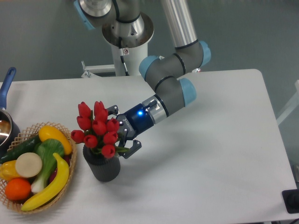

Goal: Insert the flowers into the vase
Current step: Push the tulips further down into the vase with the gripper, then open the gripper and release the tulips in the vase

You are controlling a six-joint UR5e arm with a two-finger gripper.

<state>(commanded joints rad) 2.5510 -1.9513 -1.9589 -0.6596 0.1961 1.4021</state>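
White table [210, 140]: vase [103, 167], basket [65, 140]

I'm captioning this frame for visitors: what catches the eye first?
The bunch of glossy red tulip buds stands out at left centre, sitting over the dark ribbed cylinder vase. The arm's tool is beside it, and a wicker basket of bright plastic produce sits at the far left.

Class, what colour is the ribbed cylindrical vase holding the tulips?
Dark grey, nearly black vase; the fixed camera shows it.
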